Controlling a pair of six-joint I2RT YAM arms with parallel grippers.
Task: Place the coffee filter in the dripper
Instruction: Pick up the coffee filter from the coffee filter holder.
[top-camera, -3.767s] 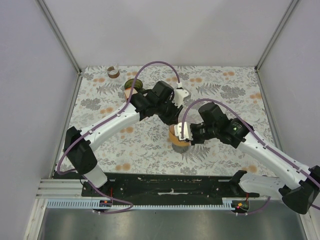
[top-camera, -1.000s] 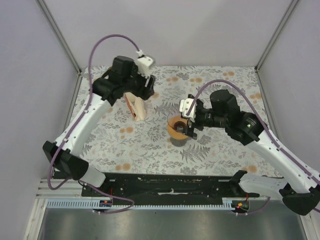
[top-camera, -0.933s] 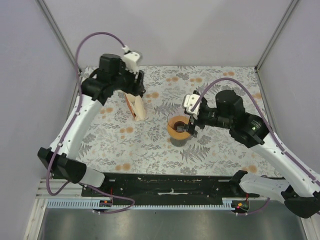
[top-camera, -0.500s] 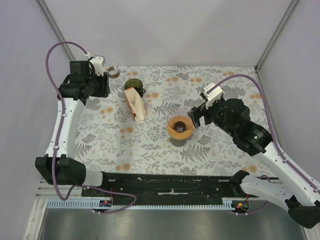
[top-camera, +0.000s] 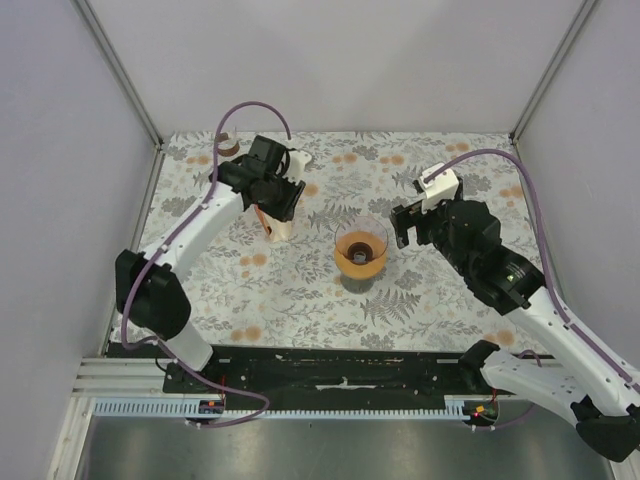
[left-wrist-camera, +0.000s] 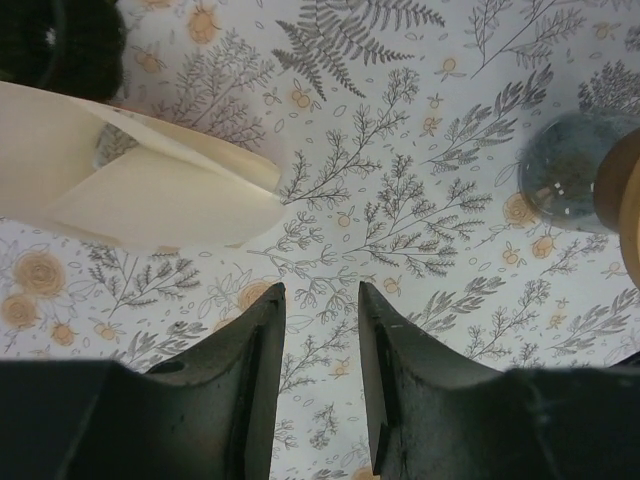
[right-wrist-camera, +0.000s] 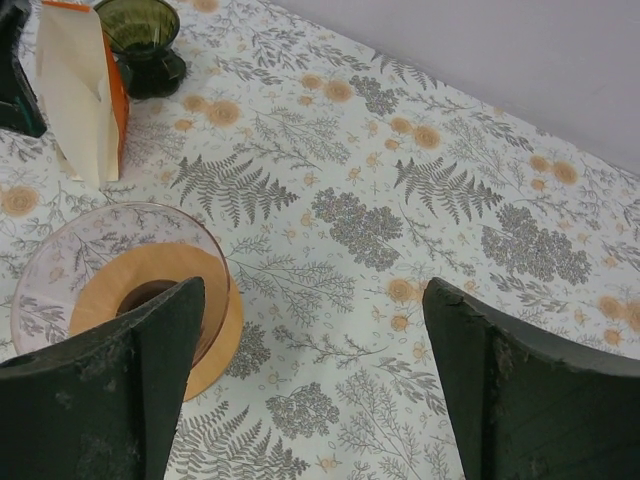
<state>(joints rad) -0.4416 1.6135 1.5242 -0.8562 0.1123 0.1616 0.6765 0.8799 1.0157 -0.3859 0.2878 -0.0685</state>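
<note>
The coffee filter (top-camera: 279, 226) is a cream paper cone standing with an orange-edged stack at the back left of the floral cloth; it also shows as the filter (left-wrist-camera: 150, 180) and the stack (right-wrist-camera: 82, 95). My left gripper (top-camera: 277, 200) hovers right over it, its jaws narrowly open with only cloth between the fingers (left-wrist-camera: 250, 380). The filter lies just beyond the fingertips, apart from them. The dripper (top-camera: 361, 247) is clear glass on an orange wooden ring, mid-table, and holds no paper (right-wrist-camera: 130, 285). My right gripper (top-camera: 412, 226) stands wide open just right of it, touching nothing.
A dark green glass cup (right-wrist-camera: 145, 38) stands behind the filter stack, under the left arm in the top view. A small tape roll (top-camera: 227, 143) sits in the back left corner. Metal frame posts and walls close in the cloth on three sides.
The left arm swung from the back left corner to over the filter stack, and its jaws opened wider. The right gripper backed a little to the right of the dripper.
</note>
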